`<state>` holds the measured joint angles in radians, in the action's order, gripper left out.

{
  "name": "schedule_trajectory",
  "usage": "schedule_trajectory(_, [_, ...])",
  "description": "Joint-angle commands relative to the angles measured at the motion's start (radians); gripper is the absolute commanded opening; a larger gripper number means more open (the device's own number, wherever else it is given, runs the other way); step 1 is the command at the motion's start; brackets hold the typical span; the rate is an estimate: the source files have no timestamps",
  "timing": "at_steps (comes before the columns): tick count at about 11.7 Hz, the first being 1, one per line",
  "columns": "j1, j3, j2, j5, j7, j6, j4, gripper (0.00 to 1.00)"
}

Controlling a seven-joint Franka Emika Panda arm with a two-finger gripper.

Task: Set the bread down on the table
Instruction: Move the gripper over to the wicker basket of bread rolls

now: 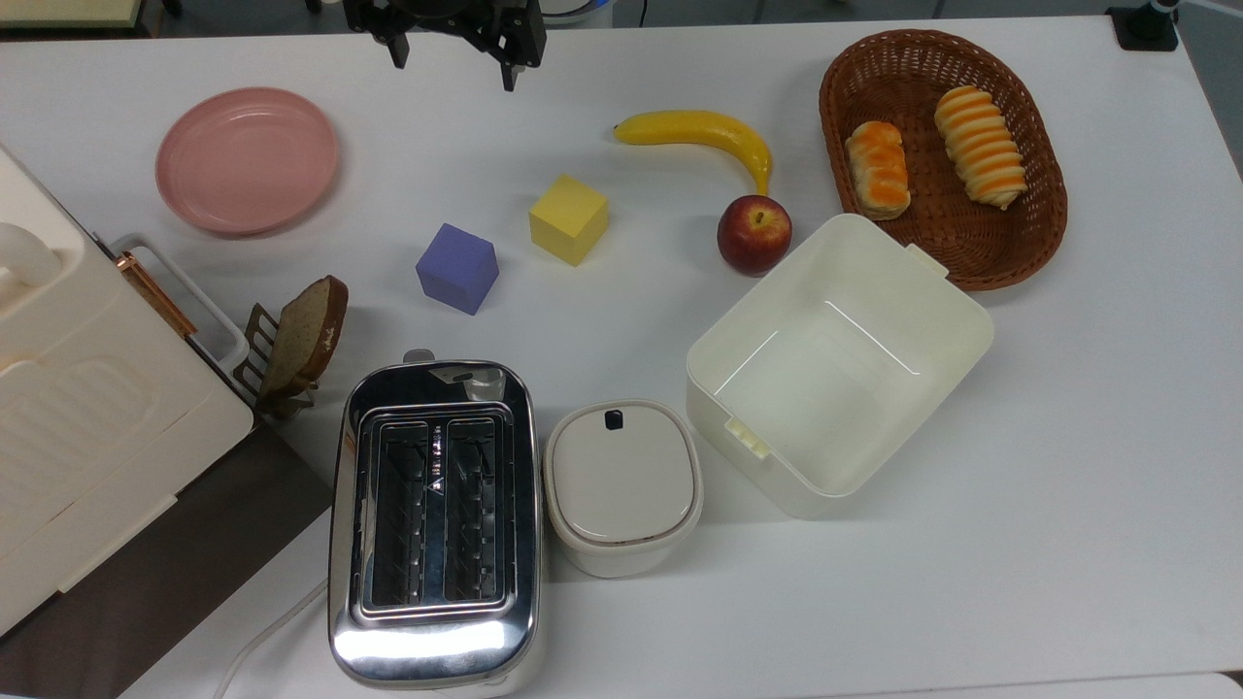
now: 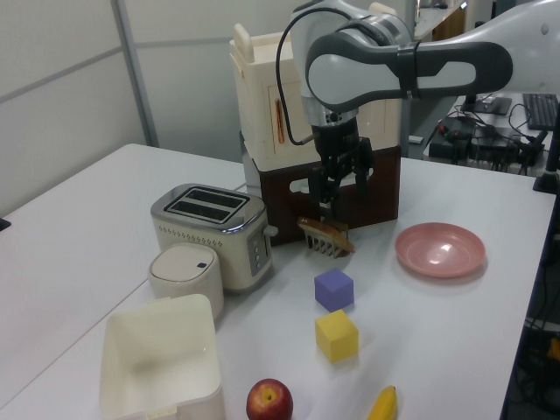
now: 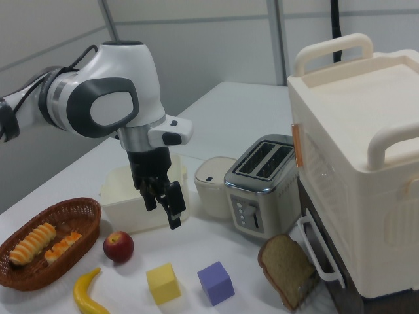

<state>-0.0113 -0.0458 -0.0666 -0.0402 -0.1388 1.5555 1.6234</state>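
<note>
The bread is standing in the rack by the oven, at the top view's left. Its long axis is running from upper right to lower left in the top view. In the right view the bread is showing as the brown slice between the toaster and the oven.

The tool is hanging above the desk at the top view's upper edge, its fingers spread apart and holding nothing. The bread is standing well off toward the top view's lower left of it. In the right view the tool is sitting well above the desk, and the basket is lying away to the right view's lower left.

Judging from this, the coming move is calling for a reach toward the top view's lower left, to the rack by the oven, then a descent with the fingers closing across the bread's short width.
</note>
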Motion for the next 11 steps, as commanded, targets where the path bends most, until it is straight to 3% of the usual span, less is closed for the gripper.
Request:
schedule_trajectory(1, [-0.005, -0.018, 0.008, 0.058, 0.071, 0.088, 0.013, 1.0])
schedule_trajectory(4, [-0.007, -0.046, 0.008, 0.114, 0.068, 0.116, 0.013, 1.0])
schedule_trajectory(11, [0.005, -0.042, -0.007, 0.118, 0.084, 0.118, 0.023, 1.0])
